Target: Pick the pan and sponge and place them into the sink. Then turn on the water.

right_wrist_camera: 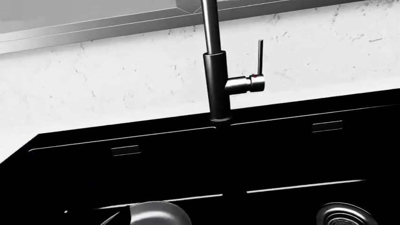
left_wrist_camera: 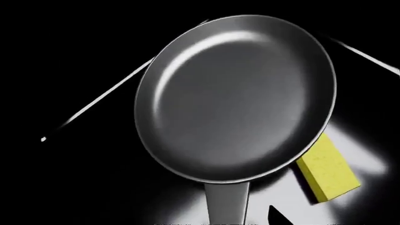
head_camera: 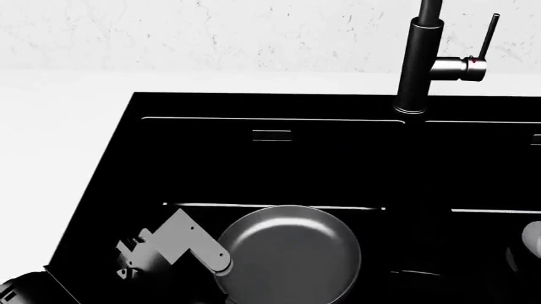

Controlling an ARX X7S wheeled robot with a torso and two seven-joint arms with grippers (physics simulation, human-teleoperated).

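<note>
A white tabletop [head_camera: 68, 126] backed by a pale marbled wall [head_camera: 211, 31] surrounds the black double-basin sink [head_camera: 253, 164].

Near field, head view: the left arm [head_camera: 173, 247] enters from the lower left and ends at the rim of the pan [head_camera: 292, 256]. The pan lies in the left basin, close to the far wall, open side up. In the left wrist view its handle [left_wrist_camera: 226, 204] runs toward the camera and out of frame. Only a dark tip of the left jaws is visible, at the bottom edge of the left wrist view, so whether they are apart or clamped on the handle cannot be determined.

The sponge [left_wrist_camera: 327, 171] lies on the basin floor just beside the pan, partly tucked under its rim. In the head view the sponge is hidden.

At the right edge of the head view a pale part of the right arm [head_camera: 533, 237] is visible. The state of the right jaws cannot be determined.

Mid field: a ribbed steel drain [right_wrist_camera: 347, 215] sits in the right basin. A slot overflow [head_camera: 272, 135] marks the far wall of the left basin.

Far field: the faucet [head_camera: 419, 63] stands upright behind the dividing ridge. Its lever [head_camera: 487, 38] points upward, with a red dot at its base. No water is visible.
</note>
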